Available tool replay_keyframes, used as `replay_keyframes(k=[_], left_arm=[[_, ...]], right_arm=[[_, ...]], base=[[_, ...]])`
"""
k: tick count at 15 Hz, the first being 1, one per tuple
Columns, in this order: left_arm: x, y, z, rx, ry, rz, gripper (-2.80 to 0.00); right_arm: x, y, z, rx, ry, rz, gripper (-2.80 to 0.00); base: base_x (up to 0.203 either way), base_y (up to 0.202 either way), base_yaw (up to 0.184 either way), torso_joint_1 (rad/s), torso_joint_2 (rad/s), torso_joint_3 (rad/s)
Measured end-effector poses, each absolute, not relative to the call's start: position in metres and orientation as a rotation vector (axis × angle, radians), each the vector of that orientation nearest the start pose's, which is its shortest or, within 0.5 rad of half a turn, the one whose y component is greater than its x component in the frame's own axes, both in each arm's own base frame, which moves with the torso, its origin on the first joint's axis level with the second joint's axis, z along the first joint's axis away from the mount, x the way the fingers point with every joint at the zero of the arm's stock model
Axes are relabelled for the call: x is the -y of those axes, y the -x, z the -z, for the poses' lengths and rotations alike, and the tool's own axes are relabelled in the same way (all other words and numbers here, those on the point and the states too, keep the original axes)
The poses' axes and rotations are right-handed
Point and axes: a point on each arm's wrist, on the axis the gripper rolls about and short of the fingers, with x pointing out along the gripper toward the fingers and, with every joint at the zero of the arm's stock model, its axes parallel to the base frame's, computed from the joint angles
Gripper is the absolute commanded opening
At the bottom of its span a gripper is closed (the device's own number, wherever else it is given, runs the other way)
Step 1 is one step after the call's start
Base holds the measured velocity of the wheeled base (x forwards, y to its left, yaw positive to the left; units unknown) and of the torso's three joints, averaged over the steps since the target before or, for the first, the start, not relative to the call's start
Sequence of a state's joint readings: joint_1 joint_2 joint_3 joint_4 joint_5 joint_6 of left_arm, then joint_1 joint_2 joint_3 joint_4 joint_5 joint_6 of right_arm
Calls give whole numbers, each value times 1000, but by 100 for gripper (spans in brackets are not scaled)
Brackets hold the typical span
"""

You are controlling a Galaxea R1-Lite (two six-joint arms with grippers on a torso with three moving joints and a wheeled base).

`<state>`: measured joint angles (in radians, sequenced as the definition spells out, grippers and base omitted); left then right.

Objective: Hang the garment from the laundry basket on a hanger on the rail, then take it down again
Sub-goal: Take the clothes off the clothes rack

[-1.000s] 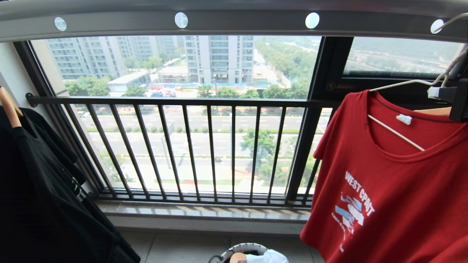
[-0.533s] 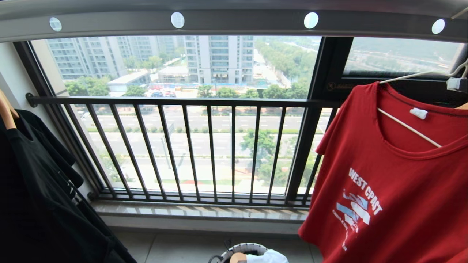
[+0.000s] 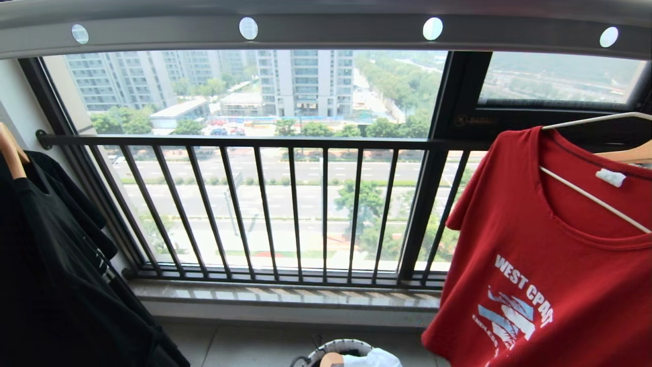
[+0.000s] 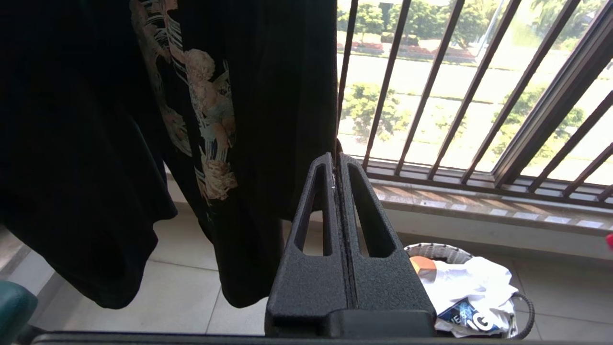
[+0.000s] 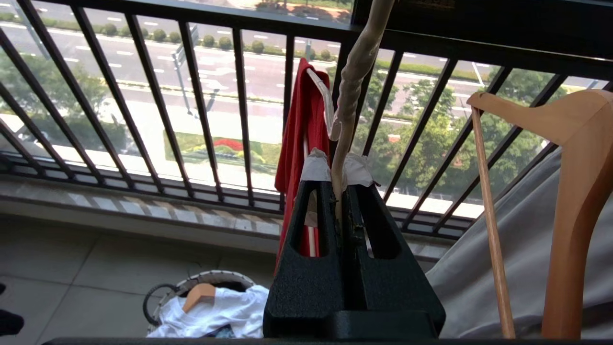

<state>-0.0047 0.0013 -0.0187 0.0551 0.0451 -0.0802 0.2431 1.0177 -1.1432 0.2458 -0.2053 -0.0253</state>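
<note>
Two end effectors, right end effector (image 5: 341, 191) clamped on whitish wire hanger (image 5: 352, 81) neck, red T-shirt (image 5: 299, 158) just beyond it, laundry basket (image 5: 191, 282) below, left end effector (image 4: 336, 165) closed empty beside black T-shirt (image 4: 143, 120).

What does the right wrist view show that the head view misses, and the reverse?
Right wrist only: the right gripper, fingers shut on the hanger's twisted neck, and a pale grey garment.
Head only: the rail with round holes, the shirt's WEST COAST print and a black T-shirt.
Both: the red T-shirt, laundry basket and dark railing.
</note>
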Motion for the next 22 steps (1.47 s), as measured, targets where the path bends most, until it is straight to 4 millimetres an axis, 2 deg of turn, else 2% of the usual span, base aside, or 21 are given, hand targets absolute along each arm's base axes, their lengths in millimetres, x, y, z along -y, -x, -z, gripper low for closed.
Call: replay_keyframes(k=[4,8,11,16,22], left_arm=[[-1,24,-75,-36,80,-42,-280],[-1,24,-75,-36,80,-42,-280],[-1,24,-75,-36,80,-42,-280],[-1,24,-75,-36,79,-42,-280],[-1,24,-75,-35,80,-42,-280]], right_arm=[[-21,-88,-319,-148,50,-131,-280],[-22,-75,-288,-216,39,-337,-280],[-26,-74,-271,-270,23,-491,-280],[-33,-89,-258,-349,-9,-659,-280],[-49,-135,-227,-310,-29,-787,-280]], base=[[0,0,0,0,0,0],[0,0,0,0,0,0],[0,0,0,0,0,0],[0,0,0,0,0,0],[0,0,0,0,0,0]])
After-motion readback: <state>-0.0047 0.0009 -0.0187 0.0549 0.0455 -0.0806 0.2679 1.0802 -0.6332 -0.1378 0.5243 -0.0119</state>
